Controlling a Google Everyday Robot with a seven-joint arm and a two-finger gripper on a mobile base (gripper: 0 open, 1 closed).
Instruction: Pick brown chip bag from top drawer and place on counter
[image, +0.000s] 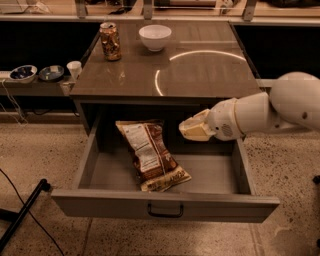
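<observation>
The brown chip bag (150, 155) lies in the open top drawer (95, 202), left of centre, its label panel facing up and its lower end near the drawer front. My gripper (192, 131) hangs over the right half of the drawer, just below the counter's front edge. It is to the right of the bag's upper end and apart from it. The white arm reaches in from the right. The counter (200, 70) spreads above the drawer with a bright ring of light on it.
A patterned can (110, 41) and a white bowl (155, 37) stand at the counter's back left. A low shelf on the left holds two small bowls (22, 73) and a cup (74, 69). A black leg (22, 212) lies on the floor at lower left.
</observation>
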